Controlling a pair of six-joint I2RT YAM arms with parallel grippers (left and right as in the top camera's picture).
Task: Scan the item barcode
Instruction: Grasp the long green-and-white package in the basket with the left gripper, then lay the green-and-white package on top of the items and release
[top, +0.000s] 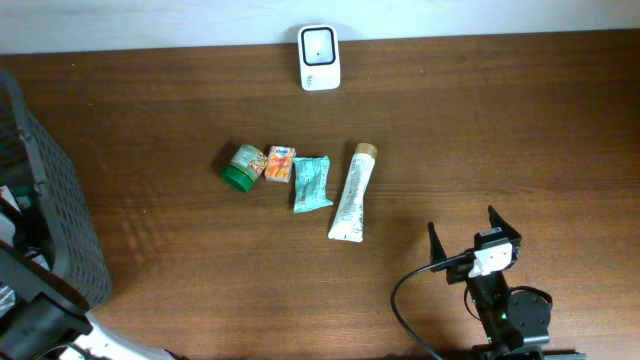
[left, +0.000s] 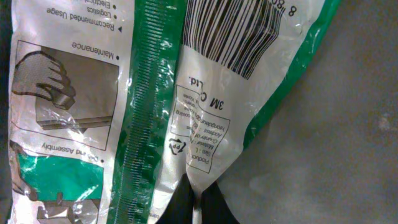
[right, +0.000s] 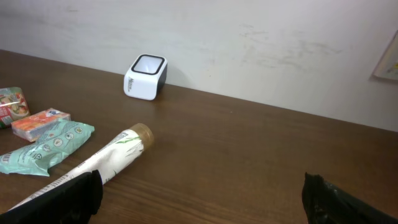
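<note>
Currently logged: 2 arms, 1 wooden table (top: 520, 120).

1. Left gripper (left: 198, 211): jaws pinched tight on the bottom corner of item 2. The dark fingertips (left: 177, 214) meet at the film's point. Seen in left wrist view only; not visible overhead.
2. Green-and-white packet (left: 205, 124): crinkled plastic film that fills most of the left wrist view, w/ a grey surface behind it at right. Barcode (left: 233, 31) at top of frame, black bars facing the camera. Small print incl. "3M" sits below it and reads upside down. Where the packet is over the table: cannot tell.
3. Right gripper (top: 465, 232): jaws spread wide, holding nothing. It is at the table's near right, well apart from all items.
4. Scanner (top: 319, 57): white w/ dark window, at the table's far edge by the wall.
5. Row at table centre, L to R overhead:
   - green-capped tub (top: 243, 166)
   - orange box (top: 280, 163), just beside the tub
   - teal sachet (top: 310, 183), just beside the box
   - white tube (top: 353, 192), tan cap twd far edge, near the sachet but apart
6. Black mesh basket (top: 50, 200): at the table's left edge.
</note>
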